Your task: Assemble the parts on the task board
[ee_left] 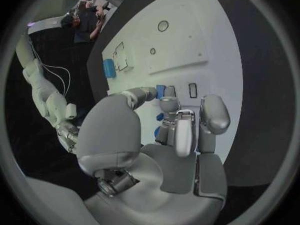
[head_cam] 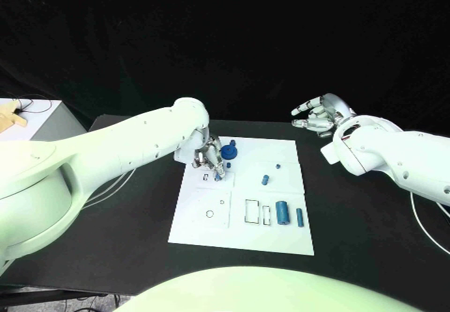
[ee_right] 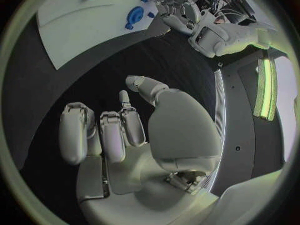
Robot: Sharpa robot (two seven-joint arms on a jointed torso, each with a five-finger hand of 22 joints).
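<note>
Head view shows the black table [head_cam: 375, 227] bearing the white task board [head_cam: 246, 195]. Over the board's far left part, the left hand [head_cam: 210, 158] reaches down beside a round blue part [head_cam: 229, 152]; whether it grips anything, I cannot tell. Off the board's far right corner, the right hand [head_cam: 320, 113] hovers, fingers apart, holding nothing. Blue cylinders [head_cam: 282, 212] lie near the board's right edge.

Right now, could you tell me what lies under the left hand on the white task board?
Under the silver left hand the white task board carries a round blue gear-like part beside the fingers. In the left wrist view small blue pieces peek past the fingers; anything beneath the palm is covered.
</note>
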